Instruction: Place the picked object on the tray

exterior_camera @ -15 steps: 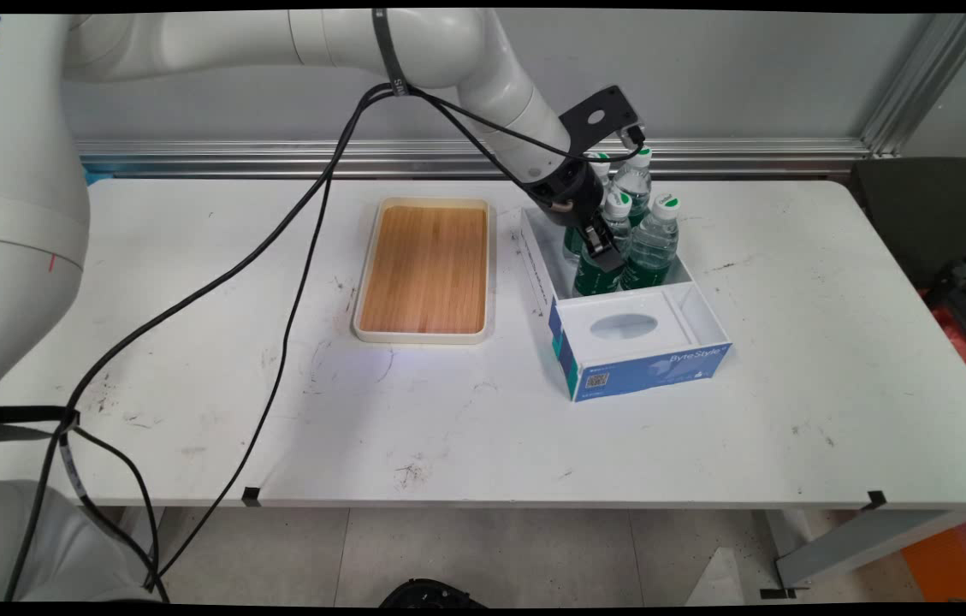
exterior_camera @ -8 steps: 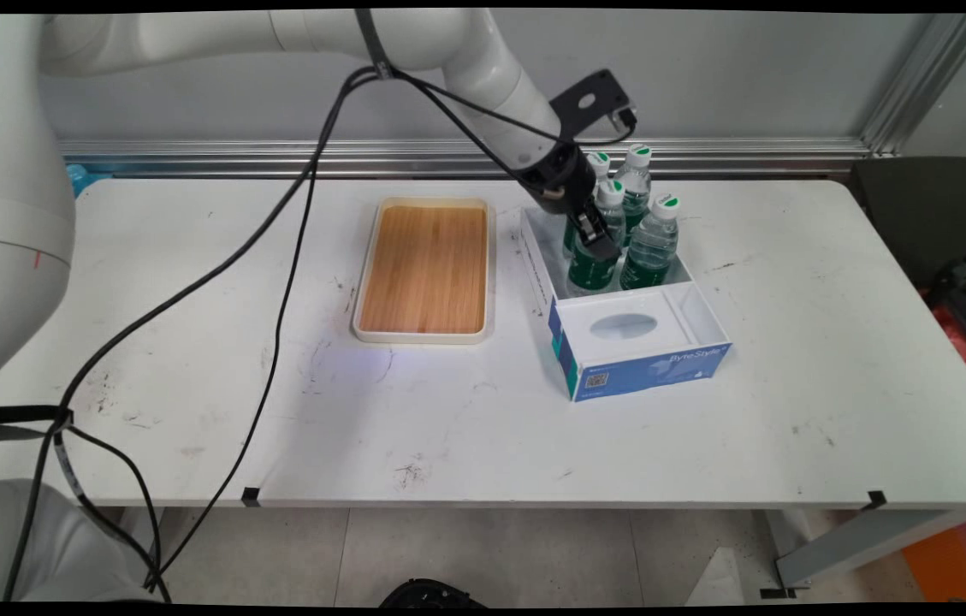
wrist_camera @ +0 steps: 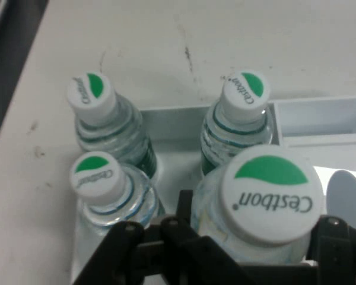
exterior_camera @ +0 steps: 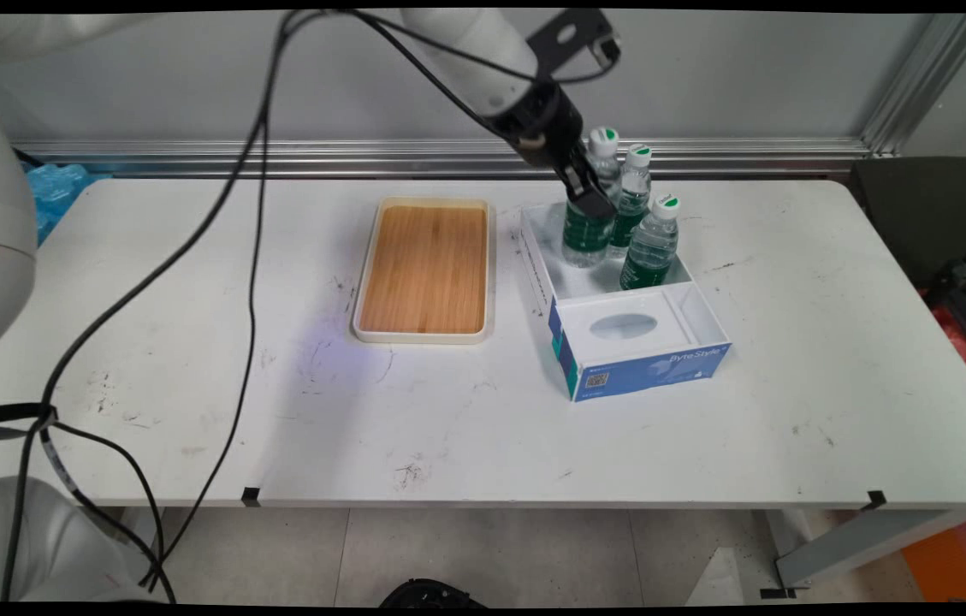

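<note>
Hand view shows the fingers (wrist_camera: 249,252) clamped on a water bottle (wrist_camera: 267,196) with a white-and-green cap lettered Cestbon, held above three more bottles (wrist_camera: 101,101). Main view: the held bottle (exterior_camera: 587,231) hangs over the far part of a white box (exterior_camera: 688,312) on the desk (exterior_camera: 791,411), right of a wooden tray (exterior_camera: 424,269). A tissue box (exterior_camera: 637,359) fills the near part.

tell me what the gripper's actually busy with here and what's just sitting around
Busy with:
- gripper, shut on one Cestbon water bottle

Sitting around:
- three other Cestbon bottles, standing in the blue-and-white box
- wooden tray, beside the box
- white table
</note>
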Robot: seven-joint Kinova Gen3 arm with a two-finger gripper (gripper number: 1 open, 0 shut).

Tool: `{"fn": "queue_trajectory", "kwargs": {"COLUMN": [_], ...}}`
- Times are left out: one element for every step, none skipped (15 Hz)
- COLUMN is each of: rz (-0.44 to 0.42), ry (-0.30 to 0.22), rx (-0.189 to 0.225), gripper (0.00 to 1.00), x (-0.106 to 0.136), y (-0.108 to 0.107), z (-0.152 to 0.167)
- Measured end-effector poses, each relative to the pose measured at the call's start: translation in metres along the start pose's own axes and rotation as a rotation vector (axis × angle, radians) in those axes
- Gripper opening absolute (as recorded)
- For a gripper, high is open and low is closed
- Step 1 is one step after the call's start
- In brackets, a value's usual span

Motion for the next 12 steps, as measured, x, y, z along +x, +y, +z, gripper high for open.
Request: {"fn": "queue_trajectory", "kwargs": {"rz": [0.007,0.015,0.023,0.032,0.036,0.039,0.04,0.037,0.03,0.019,0.009,0.001], "ry": [0.004,0.005,0.005,0.0,-0.004,-0.01,-0.017,-0.023,-0.03,-0.035,-0.04,-0.045], "rx": [0.006,0.013,0.019,0.026,0.03,0.036,0.041,0.046,0.054,0.064,0.072,0.079], "gripper": [0.0,0.0,0.0,0.0,0.0,0.0,0.0,0.0,0.0,0.0,0.0,0.0], "x": [0.0,-0.001,-0.004,-0.008,-0.012,-0.02,-0.027,-0.035,-0.043,-0.053,-0.06,-0.067], "y": [0.0,0.001,0.001,0.003,0.004,0.005,0.007,0.009,0.011,0.013,0.014,0.014], "z": [-0.012,-0.026,-0.038,-0.054,-0.064,-0.08,-0.094,-0.105,-0.118,-0.131,-0.139,-0.147]}}
